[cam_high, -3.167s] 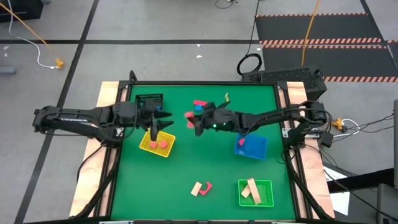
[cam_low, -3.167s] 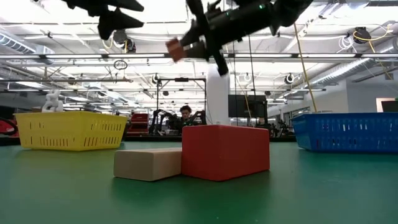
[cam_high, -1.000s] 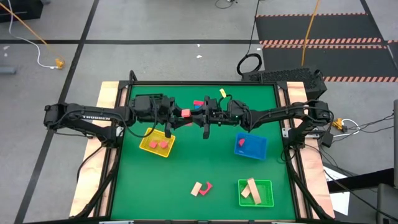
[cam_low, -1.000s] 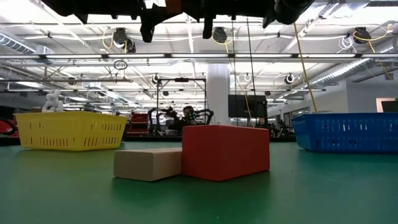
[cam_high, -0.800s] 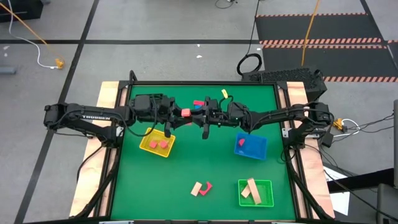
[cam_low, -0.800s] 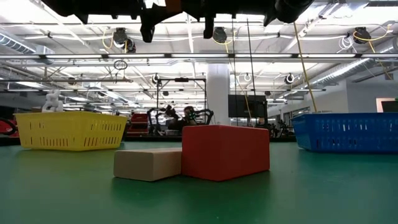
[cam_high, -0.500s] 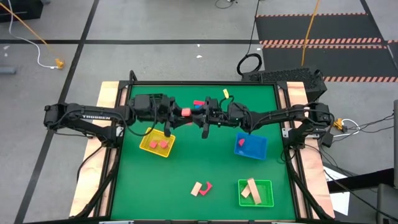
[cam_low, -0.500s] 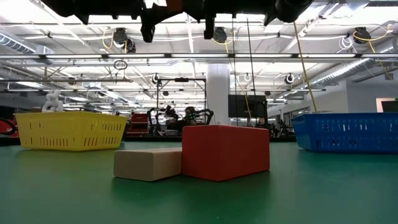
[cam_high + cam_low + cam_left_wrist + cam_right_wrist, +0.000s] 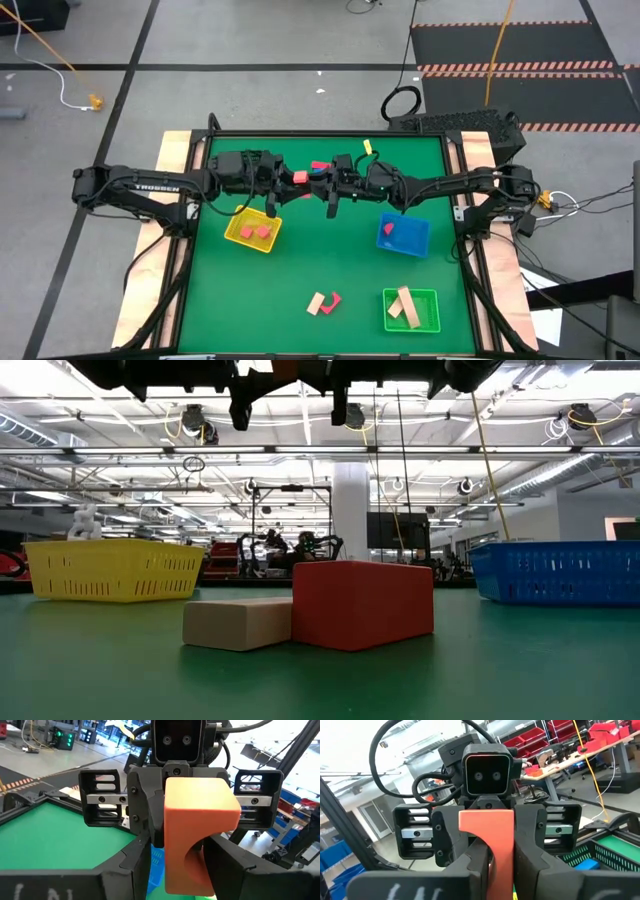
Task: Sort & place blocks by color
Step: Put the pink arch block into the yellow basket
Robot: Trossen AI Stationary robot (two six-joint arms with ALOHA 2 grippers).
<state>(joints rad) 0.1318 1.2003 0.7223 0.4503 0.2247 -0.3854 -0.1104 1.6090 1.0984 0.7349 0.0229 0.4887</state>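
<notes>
Tool against tool, the two arms meet in mid-air over the far middle of the green counter (image 9: 330,260). The right tool pinches a red block (image 9: 298,177) between its fingers (image 9: 142,855), and the left tool faces it from the other side of that block. The right tool is gripping it, while the left tool is still part open around it.

Just behind the meeting point, a red piece (image 9: 320,165) and a blue piece (image 9: 318,173) lie together on the counter. A yellow tray (image 9: 228,236) sits under the left arm with two red blocks (image 9: 255,232) inside. A blue tray (image 9: 412,242) below the right arm holds one red block (image 9: 388,229). A green tray (image 9: 431,296) near the front edge holds tan bars (image 9: 403,305). A tan block (image 9: 238,622) and a red block (image 9: 363,603) rest touching each other on the front of the counter, well apart from both tools. Nothing stands between the tools and the trays.

Seen from the left wrist, the held block (image 9: 200,805) is orange-red, smooth and matte, with flat faces, softened edges and a curved notch cut into one side. From the right wrist it shows a narrow upright part under a wider top (image 9: 486,822). The trays are square, with slotted plastic walls.
</notes>
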